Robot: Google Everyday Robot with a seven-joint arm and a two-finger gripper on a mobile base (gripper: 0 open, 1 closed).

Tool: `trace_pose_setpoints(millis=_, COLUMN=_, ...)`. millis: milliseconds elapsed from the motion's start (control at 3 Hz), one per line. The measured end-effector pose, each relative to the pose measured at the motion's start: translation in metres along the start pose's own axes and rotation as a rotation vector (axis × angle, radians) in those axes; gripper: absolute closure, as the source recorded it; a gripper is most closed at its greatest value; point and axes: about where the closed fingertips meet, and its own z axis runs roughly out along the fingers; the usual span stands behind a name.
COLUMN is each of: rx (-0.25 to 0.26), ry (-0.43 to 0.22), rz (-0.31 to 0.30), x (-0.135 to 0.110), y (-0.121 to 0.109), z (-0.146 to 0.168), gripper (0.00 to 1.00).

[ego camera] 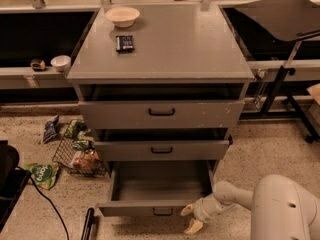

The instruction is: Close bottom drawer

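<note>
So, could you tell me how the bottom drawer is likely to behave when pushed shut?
The bottom drawer looks empty, so probably light and easy-sliding. The gripper sits right of its handle, so an off-centre push might skew it.

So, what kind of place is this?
Probably a robotics lab or test workspace, not a home: a grey drawer cabinet stands between metal-framed benches, and snack bags lie on the speckled floor. The gripper pushes, open, against the front of the bottom drawer.
</note>
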Motion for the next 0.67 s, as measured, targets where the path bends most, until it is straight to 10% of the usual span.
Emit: trace_pose_setpoints(millis=667, rx=0.004, ry=-0.011, rz=-0.005, x=0.0062, y=-0.0064, z=-0.0027, gripper=0.00)
